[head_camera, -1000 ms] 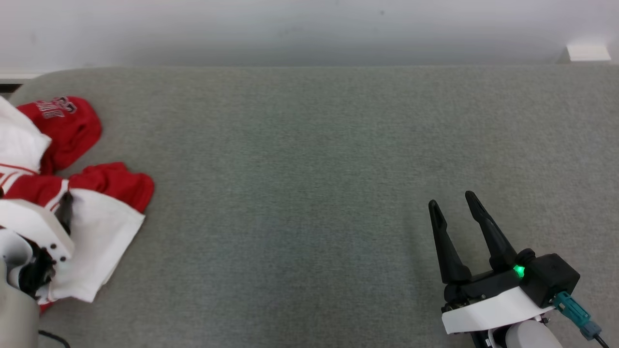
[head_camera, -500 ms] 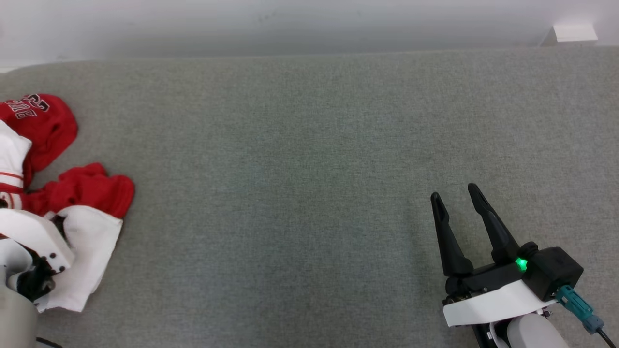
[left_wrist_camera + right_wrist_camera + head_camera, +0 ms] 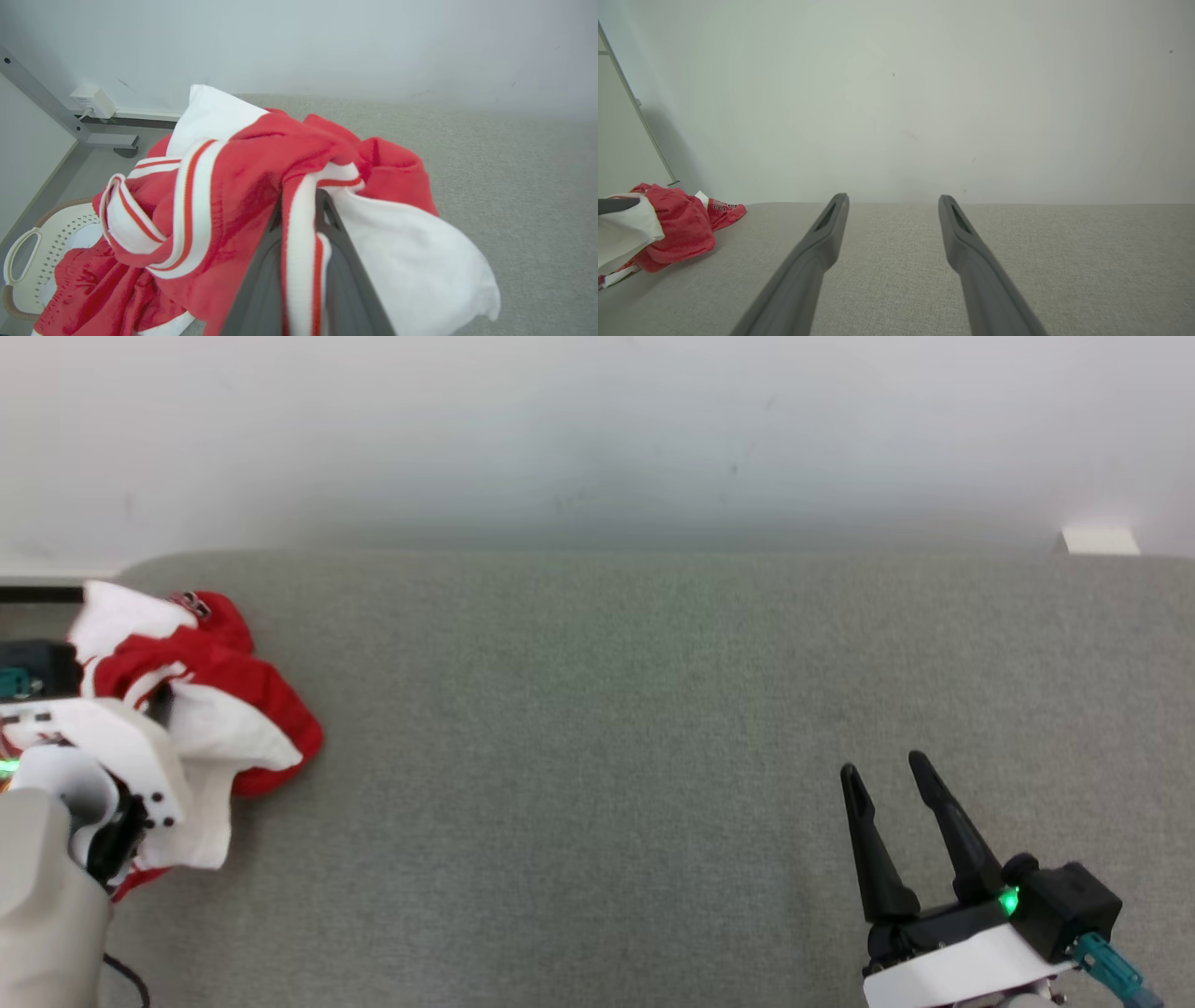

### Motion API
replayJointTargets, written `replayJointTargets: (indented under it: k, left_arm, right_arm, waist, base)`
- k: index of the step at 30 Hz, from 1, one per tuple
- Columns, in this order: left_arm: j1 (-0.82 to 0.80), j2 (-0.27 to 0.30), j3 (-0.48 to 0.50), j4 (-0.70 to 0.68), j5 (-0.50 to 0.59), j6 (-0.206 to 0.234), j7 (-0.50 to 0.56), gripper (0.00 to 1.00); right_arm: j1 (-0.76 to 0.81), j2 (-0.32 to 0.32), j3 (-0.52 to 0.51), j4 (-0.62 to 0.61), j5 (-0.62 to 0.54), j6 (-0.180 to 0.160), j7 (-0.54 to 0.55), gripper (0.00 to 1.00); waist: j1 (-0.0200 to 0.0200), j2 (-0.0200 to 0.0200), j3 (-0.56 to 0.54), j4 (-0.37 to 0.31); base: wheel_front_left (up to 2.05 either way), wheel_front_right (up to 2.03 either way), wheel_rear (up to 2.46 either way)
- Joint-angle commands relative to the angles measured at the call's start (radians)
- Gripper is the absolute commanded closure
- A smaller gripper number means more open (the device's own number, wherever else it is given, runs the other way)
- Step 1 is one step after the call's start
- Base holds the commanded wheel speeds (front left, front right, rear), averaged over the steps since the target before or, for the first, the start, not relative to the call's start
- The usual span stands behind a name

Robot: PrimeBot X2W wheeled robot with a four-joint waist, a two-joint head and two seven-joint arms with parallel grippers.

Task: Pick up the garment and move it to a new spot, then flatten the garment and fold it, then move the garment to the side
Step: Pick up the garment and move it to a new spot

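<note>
The garment [image 3: 257, 705] is a red and white piece bunched in a heap at the far left of the grey table [image 3: 597, 709]. My left gripper [image 3: 157, 706] sits in that heap, its fingers mostly covered by cloth. In the left wrist view the gripper [image 3: 299, 198] is shut on a red-and-white striped band of the garment [image 3: 224, 186], and the cloth hangs in folds around the fingers. My right gripper [image 3: 882, 767] stands open at the lower right over bare table, holding nothing. From the right wrist, its open gripper [image 3: 893, 199] points at the wall, with the garment [image 3: 677, 224] far to the left.
A white perforated basket [image 3: 28, 261] stands on the floor past the table's left end. A grey metal frame leg [image 3: 42, 102] and a white plug adapter [image 3: 91, 100] are by the wall there. A small white box [image 3: 1100, 539] sits at the far right edge.
My left gripper has shut on the garment, which has gathered from a loose spread into a tighter raised bunch. The head camera has shifted. The right gripper stays open.
</note>
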Motion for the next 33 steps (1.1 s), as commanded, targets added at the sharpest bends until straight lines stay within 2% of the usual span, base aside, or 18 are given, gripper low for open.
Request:
replayJointTargets:
  k: [1,9,18,22,26,30,33]
  left_arm:
    - [-0.013,0.007,-0.017,-0.022,-0.011,0.002,-0.005,1.0]
    - [-0.054,0.031,-0.161,-0.244,-0.07,0.002,0.011,1.0]
    - [-0.082,0.023,-0.22,-0.548,-0.123,0.003,0.052,1.0]
    - [-0.04,-0.005,-0.232,-0.671,-0.146,0.009,0.069,1.0]
    - [0.012,-0.034,-0.261,-0.753,-0.132,0.039,0.056,1.0]
    - [0.092,-0.083,-0.29,-0.778,-0.126,0.069,0.01,1.0]
    - [0.16,-0.135,-0.33,-0.735,-0.129,0.068,-0.033,1.0]
  right_arm:
    - [0.02,-0.003,-0.004,0.003,0.006,-0.002,0.001,0.0]
    - [0.06,-0.004,-0.016,-0.003,0.019,-0.002,0.001,0.0]
    - [0.076,-0.003,-0.032,-0.007,0.01,-0.002,0.001,0.0]
    - [0.071,-0.003,-0.032,-0.007,0.006,-0.002,0.001,0.0]
    - [0.064,-0.003,-0.035,-0.007,-0.002,-0.002,0.001,0.0]
    - [0.059,-0.003,-0.041,-0.006,-0.012,-0.002,0.001,0.0]
    - [0.059,-0.003,-0.044,0.001,-0.018,-0.002,0.001,0.0]
  waist:
    - [0.0001,0.0,-0.055,0.026]
    - [0.0001,0.0,-0.128,0.02]
    - [0.0001,0.0,-0.154,-0.062]
    - [0.0001,0.0,-0.151,-0.121]
    - [0.0001,0.0,-0.144,-0.184]
    - [0.0001,0.0,-0.133,-0.243]
    - [0.0001,0.0,-0.125,-0.275]
  base:
    - [0.0,0.0,0.0]
    - [0.0,0.0,0.0]
    - [0.0,0.0,0.0]
    - [0.0,0.0,0.0]
    - [0.0,0.0,0.0]
    - [0.0,0.0,0.0]
    - [0.0,0.0,0.0]
